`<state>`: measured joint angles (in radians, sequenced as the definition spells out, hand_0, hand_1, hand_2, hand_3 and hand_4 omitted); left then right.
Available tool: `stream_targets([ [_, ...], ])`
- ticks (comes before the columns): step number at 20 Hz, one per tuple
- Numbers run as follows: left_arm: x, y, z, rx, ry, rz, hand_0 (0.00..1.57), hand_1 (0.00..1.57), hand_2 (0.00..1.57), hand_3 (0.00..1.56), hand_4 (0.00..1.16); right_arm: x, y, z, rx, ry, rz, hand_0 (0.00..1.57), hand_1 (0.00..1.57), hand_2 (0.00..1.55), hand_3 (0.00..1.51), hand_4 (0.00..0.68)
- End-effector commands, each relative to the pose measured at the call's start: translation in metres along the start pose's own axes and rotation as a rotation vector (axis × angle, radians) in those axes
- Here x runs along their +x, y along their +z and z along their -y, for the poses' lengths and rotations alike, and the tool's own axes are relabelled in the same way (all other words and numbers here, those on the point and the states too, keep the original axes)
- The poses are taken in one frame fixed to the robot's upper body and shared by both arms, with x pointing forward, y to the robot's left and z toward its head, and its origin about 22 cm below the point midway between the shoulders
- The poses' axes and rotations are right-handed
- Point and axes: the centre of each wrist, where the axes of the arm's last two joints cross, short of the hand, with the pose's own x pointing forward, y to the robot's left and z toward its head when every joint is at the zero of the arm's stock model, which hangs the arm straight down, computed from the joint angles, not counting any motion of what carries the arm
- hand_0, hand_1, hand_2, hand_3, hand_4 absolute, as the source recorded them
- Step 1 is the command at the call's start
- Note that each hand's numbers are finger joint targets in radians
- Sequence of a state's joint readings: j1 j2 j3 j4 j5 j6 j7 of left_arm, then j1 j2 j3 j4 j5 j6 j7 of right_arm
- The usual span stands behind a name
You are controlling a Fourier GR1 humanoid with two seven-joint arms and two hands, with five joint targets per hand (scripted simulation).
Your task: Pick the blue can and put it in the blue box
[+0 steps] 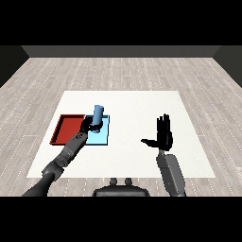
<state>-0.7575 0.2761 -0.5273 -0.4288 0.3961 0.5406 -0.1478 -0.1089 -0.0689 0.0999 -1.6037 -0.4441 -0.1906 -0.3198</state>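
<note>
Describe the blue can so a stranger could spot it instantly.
On the white table, find the two trays at the left: red tray, light blue tray. The blue can stands upright over the blue one, held by the left hand, the only cylinder.

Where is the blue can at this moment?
In the head view the blue can stands upright at the left of the table, over the light blue tray, with the left hand curled round it; the red tray lies just to its left.
</note>
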Motion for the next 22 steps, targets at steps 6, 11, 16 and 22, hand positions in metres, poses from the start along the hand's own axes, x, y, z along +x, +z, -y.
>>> stream_targets([
  [6,-0.03,0.007,0.024,0.009,-0.114,-0.353,0.9,0.9,0.82,0.58,0.85,-0.003,-0.001,0.032,-0.02,0.005,-0.035,0.0,0.0,0.0,0.0,0.0],
  [11,-0.042,0.002,0.002,0.061,-0.062,-0.411,1.45,1.45,1.28,0.0,0.61,0.004,-0.015,0.042,-0.027,0.036,-0.021,0.0,0.0,0.0,0.0,0.0],
  [16,-0.037,0.006,0.019,0.006,-0.086,-0.406,0.0,0.0,0.0,0.0,0.0,0.001,-0.003,0.024,-0.03,0.015,-0.009,0.0,0.0,0.0,0.0,0.0],
  [22,-0.04,-0.001,0.0,0.065,-0.11,-0.361,0.0,0.0,0.0,0.0,0.0,-0.011,0.01,0.016,-0.03,0.009,-0.006,0.0,0.0,0.0,0.0,0.0],
])
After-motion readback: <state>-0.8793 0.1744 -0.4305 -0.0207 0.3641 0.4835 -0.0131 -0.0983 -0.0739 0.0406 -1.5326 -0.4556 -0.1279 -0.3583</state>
